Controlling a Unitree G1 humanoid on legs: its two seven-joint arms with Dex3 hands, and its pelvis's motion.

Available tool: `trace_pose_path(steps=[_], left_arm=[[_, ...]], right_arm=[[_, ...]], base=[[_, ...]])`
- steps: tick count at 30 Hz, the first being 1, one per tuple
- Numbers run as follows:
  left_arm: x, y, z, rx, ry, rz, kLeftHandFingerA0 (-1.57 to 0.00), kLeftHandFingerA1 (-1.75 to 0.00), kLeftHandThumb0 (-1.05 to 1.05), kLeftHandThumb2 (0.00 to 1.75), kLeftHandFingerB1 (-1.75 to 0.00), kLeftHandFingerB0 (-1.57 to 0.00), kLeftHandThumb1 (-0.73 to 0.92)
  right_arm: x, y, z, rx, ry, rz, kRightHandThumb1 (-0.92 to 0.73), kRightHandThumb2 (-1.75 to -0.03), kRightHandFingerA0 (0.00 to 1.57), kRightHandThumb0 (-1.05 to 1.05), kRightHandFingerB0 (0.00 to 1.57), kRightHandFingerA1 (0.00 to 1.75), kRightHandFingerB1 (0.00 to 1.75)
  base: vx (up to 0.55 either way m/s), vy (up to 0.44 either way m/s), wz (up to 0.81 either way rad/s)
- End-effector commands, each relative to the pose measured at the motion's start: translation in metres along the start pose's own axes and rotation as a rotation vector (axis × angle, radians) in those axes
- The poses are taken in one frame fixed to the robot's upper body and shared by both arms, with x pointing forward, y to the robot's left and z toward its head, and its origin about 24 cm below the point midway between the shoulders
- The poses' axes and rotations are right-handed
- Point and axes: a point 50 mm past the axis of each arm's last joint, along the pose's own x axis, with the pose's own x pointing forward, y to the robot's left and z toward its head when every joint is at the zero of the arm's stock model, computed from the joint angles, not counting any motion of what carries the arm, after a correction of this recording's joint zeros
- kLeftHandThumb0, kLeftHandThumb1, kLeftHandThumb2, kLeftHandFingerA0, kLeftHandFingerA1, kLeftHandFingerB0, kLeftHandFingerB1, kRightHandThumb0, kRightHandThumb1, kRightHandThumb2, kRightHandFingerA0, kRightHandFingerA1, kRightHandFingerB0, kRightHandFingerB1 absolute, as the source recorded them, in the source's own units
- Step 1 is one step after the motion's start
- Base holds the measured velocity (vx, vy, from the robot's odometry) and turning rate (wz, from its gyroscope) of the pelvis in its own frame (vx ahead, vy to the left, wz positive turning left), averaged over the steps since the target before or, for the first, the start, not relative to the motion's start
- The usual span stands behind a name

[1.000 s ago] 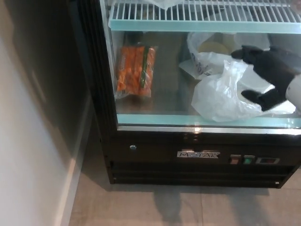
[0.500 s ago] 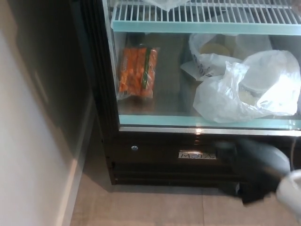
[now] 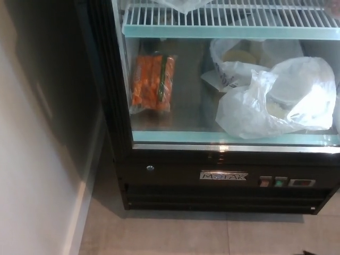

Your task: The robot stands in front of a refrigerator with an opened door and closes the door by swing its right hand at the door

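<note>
refrigerator (image 3: 223, 175) fills view, door itself not visible, open or closed can't be told | carrot pack (image 3: 153, 82) on bottom shelf left, white plastic bags (image 3: 276, 101) right of it | neither hand seen, grasp unknown | step unsettled

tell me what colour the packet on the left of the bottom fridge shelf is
Orange with a green strip, the packet of carrots in clear wrap; the head view shows it.

Black refrigerator (image 3: 175, 183), lit stocked interior
</note>
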Motion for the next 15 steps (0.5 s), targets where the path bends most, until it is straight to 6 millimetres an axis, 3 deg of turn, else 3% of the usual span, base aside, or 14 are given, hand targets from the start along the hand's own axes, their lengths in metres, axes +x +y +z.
trace_pose_path(steps=[1, 8, 15], left_arm=[[-0.002, 0.006, -0.004, 0.016, 0.014, 0.007, -0.38, -0.53, -0.49, 0.92, -0.47, -0.28, 0.61], [0.0, 0.008, 0.0, 0.012, 0.0, 0.006, -0.4, -0.54, -0.46, 0.93, -0.48, -0.28, 0.6], [0.0, 0.009, 0.001, 0.015, -0.004, 0.007, -0.39, -0.54, -0.47, 0.93, -0.47, -0.27, 0.6]], right_arm=[[-0.013, 0.017, -0.055, 0.075, 0.272, -0.037, -0.8, -0.65, 0.23, -0.6, 0.24, 0.29, 0.29], [-0.021, 0.019, -0.08, 0.18, 0.453, -0.018, -0.82, -0.65, 0.26, -0.62, 0.27, 0.3, 0.3], [-0.024, 0.016, -0.09, 0.282, 0.55, -0.029, -0.79, -0.64, 0.31, -0.62, 0.29, 0.32, 0.31]], base=[[0.0, 0.0, 0.0], [0.0, 0.0, 0.0], [0.0, 0.0, 0.0]])
